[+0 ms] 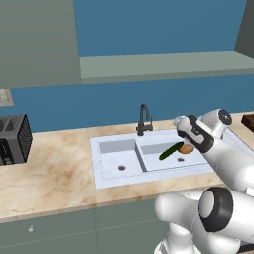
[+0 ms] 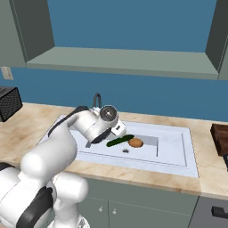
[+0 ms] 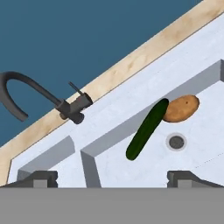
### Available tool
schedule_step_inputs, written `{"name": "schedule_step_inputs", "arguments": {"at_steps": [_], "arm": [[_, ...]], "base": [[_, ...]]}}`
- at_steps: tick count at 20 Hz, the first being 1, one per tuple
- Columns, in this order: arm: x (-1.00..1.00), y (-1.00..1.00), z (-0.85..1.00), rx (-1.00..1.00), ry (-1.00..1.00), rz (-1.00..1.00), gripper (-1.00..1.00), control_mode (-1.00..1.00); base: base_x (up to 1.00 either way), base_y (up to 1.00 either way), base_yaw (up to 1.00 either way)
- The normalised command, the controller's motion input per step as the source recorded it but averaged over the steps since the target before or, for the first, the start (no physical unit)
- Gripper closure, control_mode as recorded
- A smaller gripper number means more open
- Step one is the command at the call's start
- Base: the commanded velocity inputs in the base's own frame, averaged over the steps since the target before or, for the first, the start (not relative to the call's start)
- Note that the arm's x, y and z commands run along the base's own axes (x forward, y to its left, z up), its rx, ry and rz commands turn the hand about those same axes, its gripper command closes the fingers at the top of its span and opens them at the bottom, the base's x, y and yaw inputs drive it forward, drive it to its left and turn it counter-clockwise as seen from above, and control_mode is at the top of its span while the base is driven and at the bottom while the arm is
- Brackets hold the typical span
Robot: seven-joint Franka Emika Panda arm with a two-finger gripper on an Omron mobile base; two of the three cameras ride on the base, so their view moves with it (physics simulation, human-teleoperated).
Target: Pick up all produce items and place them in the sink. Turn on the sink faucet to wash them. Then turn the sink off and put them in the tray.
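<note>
The dark green cucumber [image 3: 147, 129] and the brown potato [image 3: 181, 108] lie touching in the larger basin of the pale sink [image 3: 114, 114], just behind its round drain [image 3: 176, 141]. They also show from the base as cucumber [image 1: 171, 150] [image 2: 119, 141] and potato [image 1: 186, 148] [image 2: 136, 143]. My gripper [image 3: 112, 179] hangs open above the sink's front part, with nothing between its fingers. The black faucet [image 3: 75, 107] [image 1: 144, 119] stands behind the basins, beyond the gripper. The dark brown tray [image 1: 249, 120] [image 2: 220, 138] lies on the counter at the far right.
A black toaster [image 1: 14, 139] [image 2: 9, 102] stands on the marble counter far left of the sink [image 1: 106, 178]. A green shelf [image 1: 163, 64] runs along the blue wall above the faucet. The smaller basin [image 1: 119, 158] holds nothing.
</note>
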Motion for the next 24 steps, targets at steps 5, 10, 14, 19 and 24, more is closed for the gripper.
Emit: {"name": "schedule_step_inputs", "arguments": {"at_steps": [5, 10, 14, 19, 24], "arm": [[0.08, 0.0, 0.0, 0.0, 0.0, 0.0, -1.0, -1.0], [0.19, 0.0, 0.0, 0.0, 0.0, 0.04, -1.0, -1.0], [0.23, 0.0, 0.0, 0.0, 0.0, 0.1, -1.0, -1.0], [0.13, 0.0, 0.0, 0.0, 0.0, 0.19, -1.0, -1.0], [0.07, 0.01, 0.0, 0.0, -0.01, 0.19, -1.0, -1.0]], "base": [[0.0, 0.0, 0.0], [0.0, 0.0, 0.0], [0.0, 0.0, 0.0], [0.0, 0.0, 0.0], [0.0, 0.0, 0.0]]}}
